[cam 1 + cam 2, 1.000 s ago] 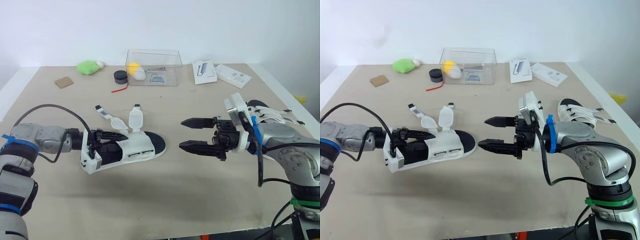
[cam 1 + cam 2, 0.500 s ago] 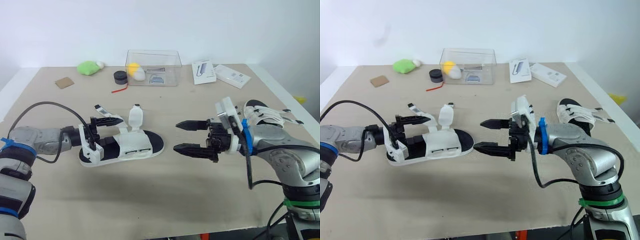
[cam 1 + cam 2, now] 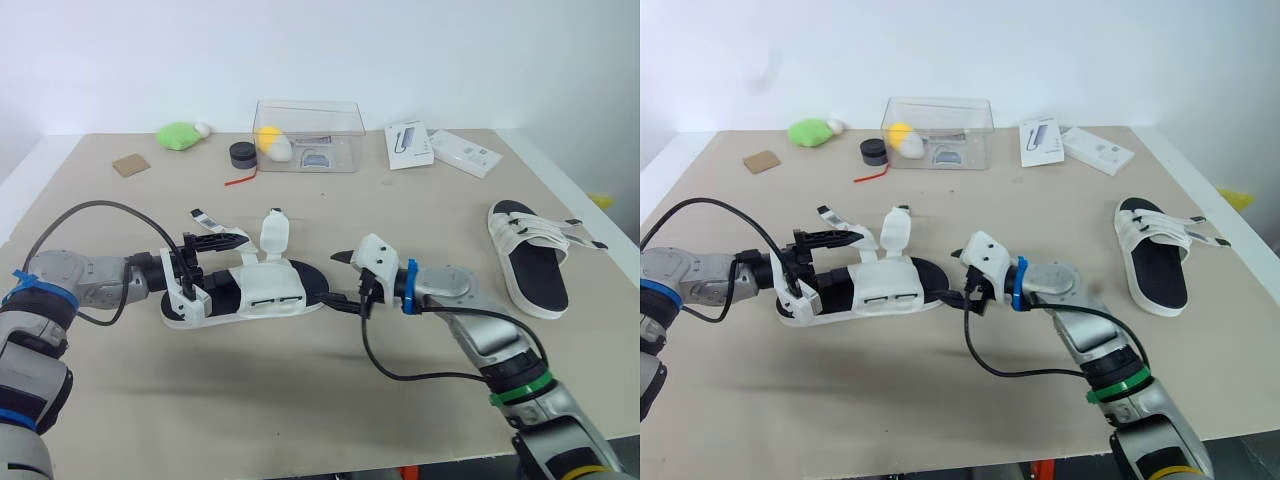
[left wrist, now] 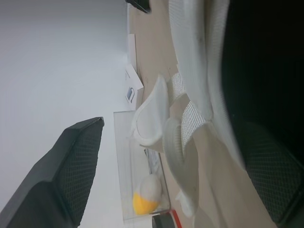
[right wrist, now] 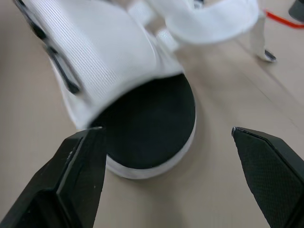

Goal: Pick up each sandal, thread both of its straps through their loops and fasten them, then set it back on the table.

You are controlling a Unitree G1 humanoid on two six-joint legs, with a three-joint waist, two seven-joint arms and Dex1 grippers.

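The near sandal (image 3: 262,298) lay flat on the surface (image 3: 300,400) between the two end effectors, probably set down there so that both could take a fresh hold before any threading. The left end effector (image 3: 208,262) sat at its heel with fingers apart, one above the footbed and one low by the heel, clamping nothing as far as could be judged. The left forearm lay low and nearly level, reaching in along the sandal's length. The right end effector (image 3: 338,281) faced it from the toe end, fingers spread wide with the toe just ahead of and between them, not closed on it. That arm was stretched well forward with the wrist low. Just beyond the left end effector's upper finger the straps (image 3: 272,235) stood up loose and unthreaded, so the fastening seemed not yet begun. Well off to the right end effector's outer side lay the second sandal (image 3: 530,255); whether its straps were fastened could not be told. Farthest beyond both stood a clear box (image 3: 307,130).
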